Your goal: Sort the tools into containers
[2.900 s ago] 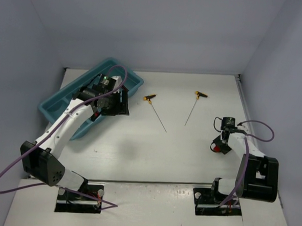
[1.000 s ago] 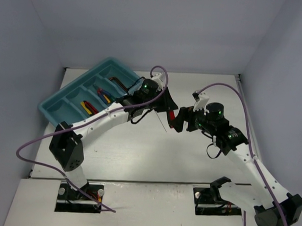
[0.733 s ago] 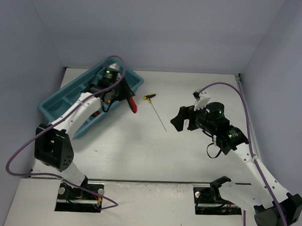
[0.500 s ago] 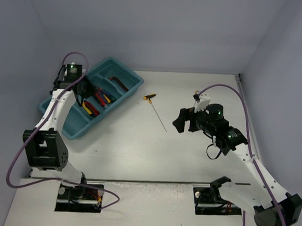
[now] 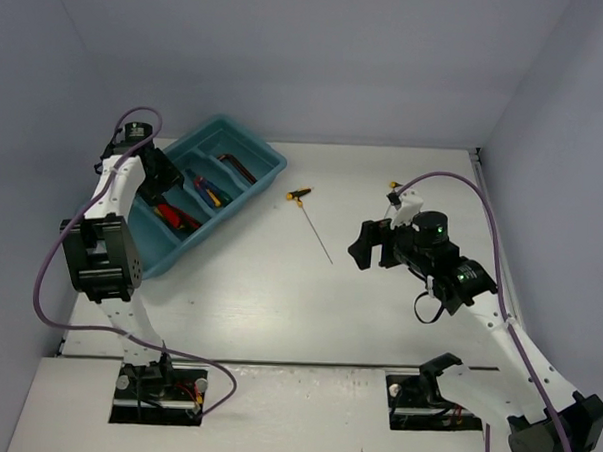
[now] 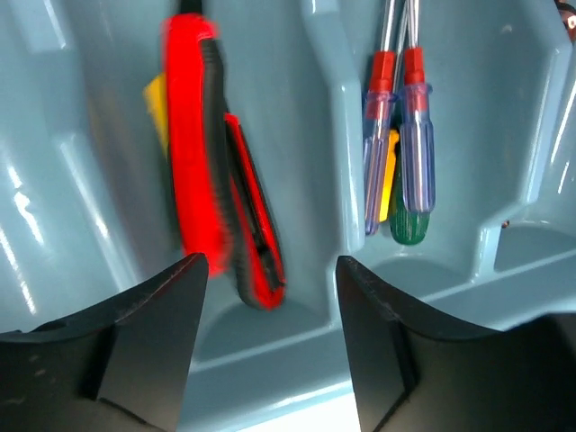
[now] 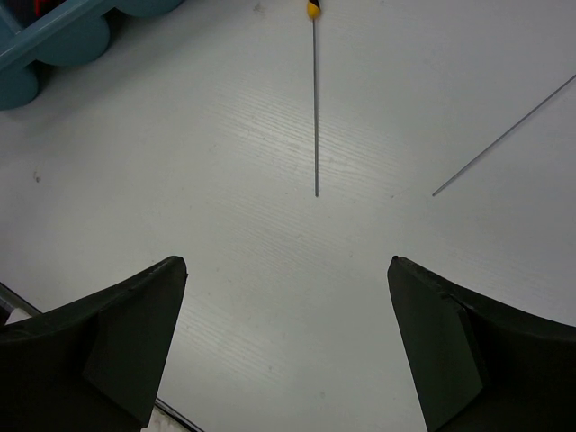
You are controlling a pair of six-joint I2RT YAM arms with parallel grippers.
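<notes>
Tools mostly sorted, the left gripper (image 5: 156,172) hangs over the far-left end of the teal tray (image 5: 160,250), which lies slantwise at the table's (image 5: 278,305) far left corner. Its fingers (image 6: 153,333) stand apart with nothing between them. The left wrist view looks straight down on two red knives (image 6: 193,180) lying side by side in one compartment, a sliver of yellow showing behind them. Across the divider just to their right lie the screwdrivers (image 6: 417,153): two clear blue handles with red collars, a green handle and a yellow one beneath. From above, dark hex keys (image 5: 239,166) lie in the end compartment nearest the table's middle, the screwdrivers in the next one and the knives in the third.

Two tools lie outside the tray. A yellow-and-black driver (image 5: 299,195) lies on the bare table just beside the tray's end, its thin shaft running toward the near edge. The right gripper (image 5: 364,249) hovers over the table near that shaft's tip, its jaws wide apart and holding nothing. A second driver (image 7: 504,135) lies near the first, its shaft slanting across the right wrist view; from above, most of it is hidden behind the right arm.
</notes>
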